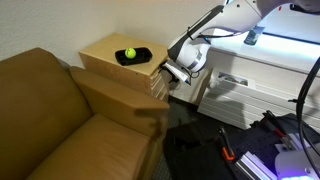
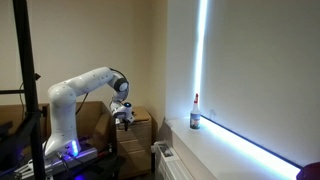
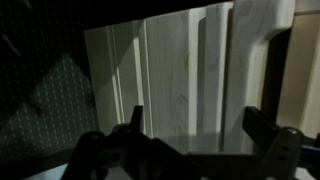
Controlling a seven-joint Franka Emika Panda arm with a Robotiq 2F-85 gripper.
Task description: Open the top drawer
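Observation:
The small wooden cabinet (image 1: 105, 55) stands beside the couch, with its stack of thin drawers (image 1: 158, 86) on the side facing the arm. My gripper (image 1: 176, 72) is right at the upper part of that stack, where the top drawer (image 1: 160, 73) sits. It also shows in an exterior view (image 2: 122, 118) against the cabinet (image 2: 138, 130). In the wrist view the pale drawer fronts (image 3: 180, 70) fill the frame as upright bands. My gripper (image 3: 198, 125) is open, its dark fingers spread across several bands and holding nothing. Which band is the top drawer I cannot tell.
A green ball (image 1: 129, 53) lies on a black dish (image 1: 135, 56) on the cabinet top. A brown couch (image 1: 50, 120) is next to the cabinet. A white radiator (image 1: 240, 85) stands under the window. A bottle (image 2: 195, 113) stands on the sill.

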